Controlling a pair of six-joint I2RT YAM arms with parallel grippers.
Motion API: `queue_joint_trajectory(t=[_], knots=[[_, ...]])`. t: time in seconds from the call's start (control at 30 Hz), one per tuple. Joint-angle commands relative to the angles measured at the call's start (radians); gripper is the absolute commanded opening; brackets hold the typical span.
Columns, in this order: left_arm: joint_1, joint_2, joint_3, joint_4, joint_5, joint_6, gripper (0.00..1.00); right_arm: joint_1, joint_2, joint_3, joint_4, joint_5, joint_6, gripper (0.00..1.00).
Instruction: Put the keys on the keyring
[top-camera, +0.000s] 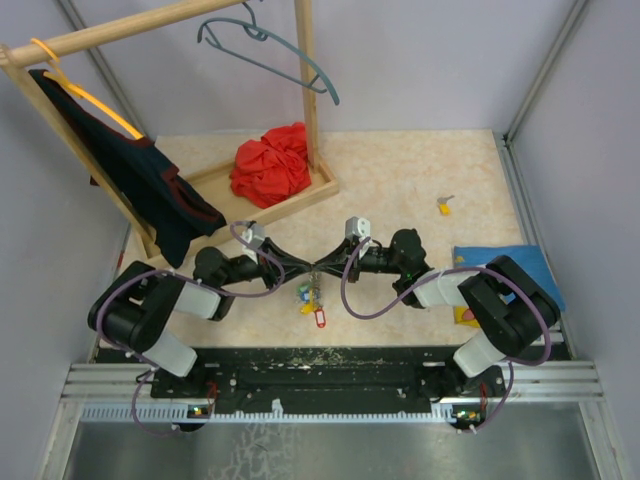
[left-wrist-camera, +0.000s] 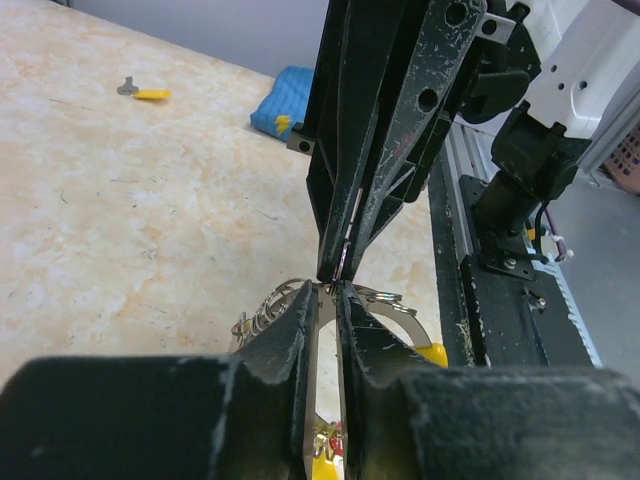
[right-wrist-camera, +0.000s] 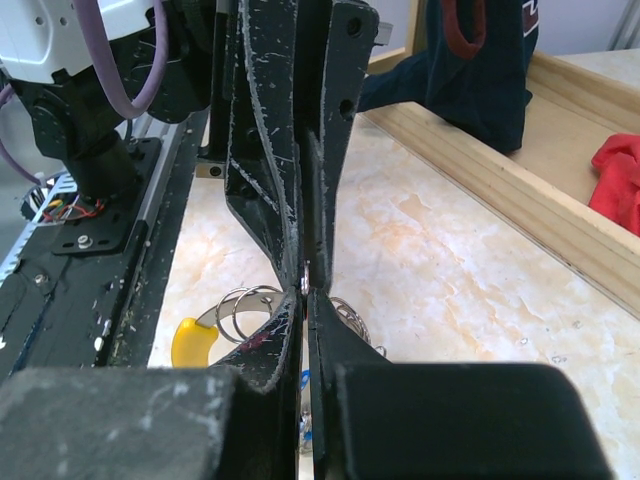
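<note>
My two grippers meet tip to tip over the middle of the table. The left gripper (top-camera: 306, 273) (left-wrist-camera: 328, 290) has its jaws drawn narrow on the flat grey band of the keyring (left-wrist-camera: 395, 312), whose yellow section (right-wrist-camera: 190, 340) sticks out to the side. The right gripper (top-camera: 323, 270) (right-wrist-camera: 306, 298) is shut on a thin metal edge of the same keyring. Several keys (top-camera: 312, 300) with blue, green, yellow and red tags hang below the tips. One more yellow-tagged key (top-camera: 444, 207) (left-wrist-camera: 145, 92) lies alone on the table at the far right.
A wooden rack base (top-camera: 300, 200) holds a red cloth (top-camera: 272, 162); a dark garment (top-camera: 150, 180) and a grey hanger (top-camera: 270, 50) hang from its rail. A blue cloth (top-camera: 505, 265) lies by the right arm. Metal rails run along the near edge.
</note>
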Motion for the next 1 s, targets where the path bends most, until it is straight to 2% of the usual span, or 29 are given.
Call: queue_joint_trajectory(t=[0.0,0.07,0.2,0.27,0.4,0.57,0.67,0.83,0.97], knots=[[-0.009,0.014,0.020,0.195,0.021,-0.006,0.12,0.007,0.003,0.026,0.075,-0.031,0.009,0.00],[-0.010,0.008,0.019,0.201,0.021,-0.007,0.01,0.007,0.003,0.026,0.069,-0.030,0.004,0.00],[-0.010,-0.034,0.021,0.132,0.020,0.034,0.01,0.007,-0.003,0.022,0.038,-0.018,-0.021,0.01],[-0.011,-0.079,0.018,0.036,0.010,0.081,0.01,0.006,-0.017,0.025,-0.015,-0.003,-0.052,0.09],[-0.015,-0.239,0.011,-0.273,-0.035,0.234,0.01,0.000,-0.066,0.025,-0.156,0.023,-0.118,0.22],[-0.111,-0.416,0.102,-0.851,-0.241,0.547,0.01,-0.016,-0.167,0.020,-0.336,0.076,-0.203,0.25],[-0.168,-0.449,0.167,-1.061,-0.352,0.643,0.01,-0.019,-0.233,0.015,-0.456,0.120,-0.273,0.26],[-0.203,-0.422,0.221,-1.154,-0.386,0.704,0.01,-0.021,-0.338,0.044,-0.657,0.199,-0.396,0.26],[-0.215,-0.407,0.248,-1.197,-0.396,0.718,0.01,-0.022,-0.407,0.053,-0.741,0.212,-0.447,0.27]])
